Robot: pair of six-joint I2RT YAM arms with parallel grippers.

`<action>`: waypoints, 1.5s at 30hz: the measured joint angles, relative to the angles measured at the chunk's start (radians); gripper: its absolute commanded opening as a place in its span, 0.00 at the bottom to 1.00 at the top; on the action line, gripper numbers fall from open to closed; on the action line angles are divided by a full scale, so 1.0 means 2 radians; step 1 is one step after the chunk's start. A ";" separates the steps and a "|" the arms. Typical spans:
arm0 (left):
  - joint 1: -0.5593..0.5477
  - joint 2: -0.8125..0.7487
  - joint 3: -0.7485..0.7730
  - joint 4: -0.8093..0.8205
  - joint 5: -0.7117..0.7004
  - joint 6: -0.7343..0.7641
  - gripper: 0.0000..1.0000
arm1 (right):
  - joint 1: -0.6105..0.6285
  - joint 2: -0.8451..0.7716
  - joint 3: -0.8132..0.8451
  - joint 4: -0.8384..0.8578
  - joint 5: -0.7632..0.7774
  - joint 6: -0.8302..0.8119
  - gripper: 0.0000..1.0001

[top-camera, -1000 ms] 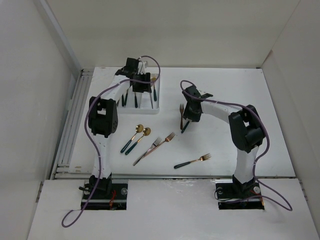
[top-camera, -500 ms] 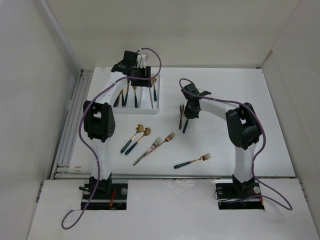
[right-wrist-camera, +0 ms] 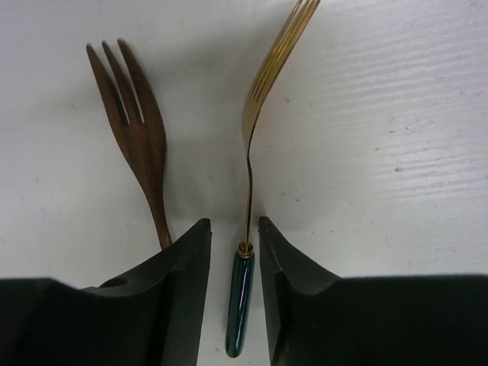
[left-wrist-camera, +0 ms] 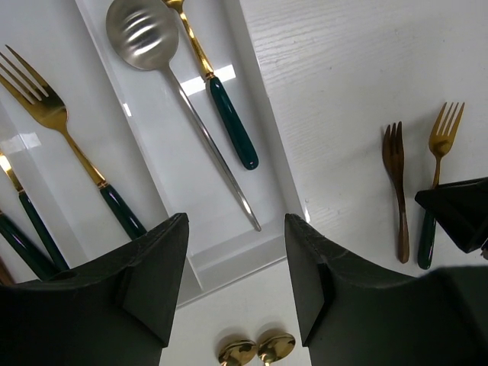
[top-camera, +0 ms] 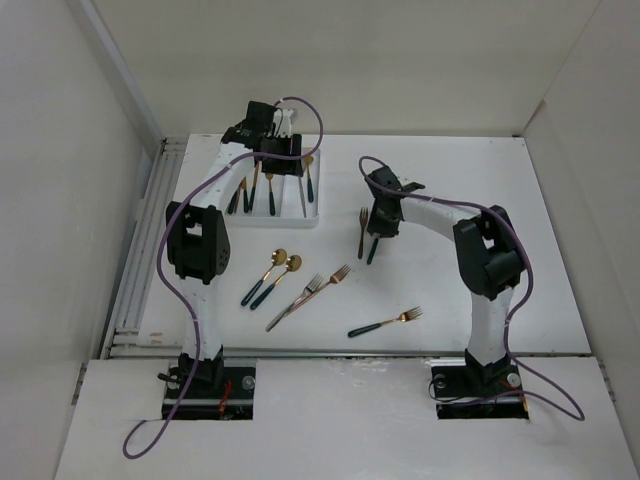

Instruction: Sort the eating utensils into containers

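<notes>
Judging by how the eating utensils lie, the sorting is reckoned at roughly half done. Several pieces are laid in the long compartments of the white tray at the far left of the table, though the exact count is hidden by the left arm. In the left wrist view a silver spoon and a gold-stemmed piece with a green handle are seen sharing one compartment, and a gold fork with a green handle is seen in the next. Seven pieces are left on the table: two gold spoons side by side, a crossed pair of forks, a lone green-handled fork nearer the bases, and, right of the tray, a dark copper fork beside a slim gold fork. The left gripper is held above the tray, fingers apart and nothing between them. The right gripper is set low over the slim gold fork, its fingers a little apart on either side of the glossy green handle; no firm clamp is shown.
</notes>
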 measured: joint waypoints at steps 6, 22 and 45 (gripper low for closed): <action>0.000 0.000 0.000 0.000 0.004 0.000 0.51 | 0.007 -0.013 -0.018 -0.002 0.006 -0.001 0.40; -0.002 -0.017 0.000 -0.008 0.013 0.007 0.57 | -0.009 -0.027 -0.043 0.014 -0.023 -0.018 0.00; -0.098 -0.034 0.030 -0.078 0.274 0.114 0.79 | 0.003 -0.196 0.005 0.106 -0.023 0.041 0.00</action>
